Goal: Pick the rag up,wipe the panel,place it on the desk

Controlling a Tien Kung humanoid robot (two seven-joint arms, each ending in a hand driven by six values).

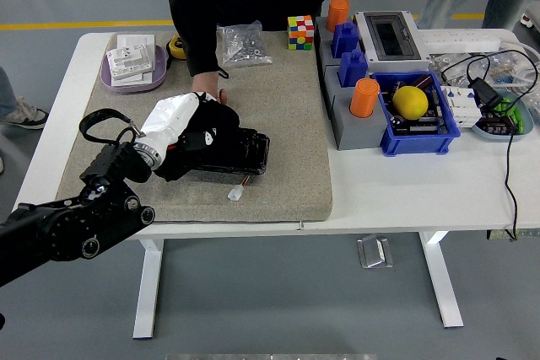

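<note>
The robot's black left arm [63,229] enters from seven o'clock and reaches over the beige felt mat [287,115] covering the left part of the white table [405,191]. At ten o'clock on the mat sits a lilac oval tray of white cards [133,63]. The left hand [198,137], white-backed with black fingers, lies pressed down on a dark rag [173,164], fingers curled onto it, over the black rectangular panel [245,151] at the mat's centre; a small white connector [235,194] lies just at five o'clock of the panel. A person in a black sleeve stands at twelve o'clock, one hand [209,86] holding the panel's far edge. Farther right stand a multicoloured puzzle cube [301,31] and a blue bin holding a yellow ball [411,102].
</note>
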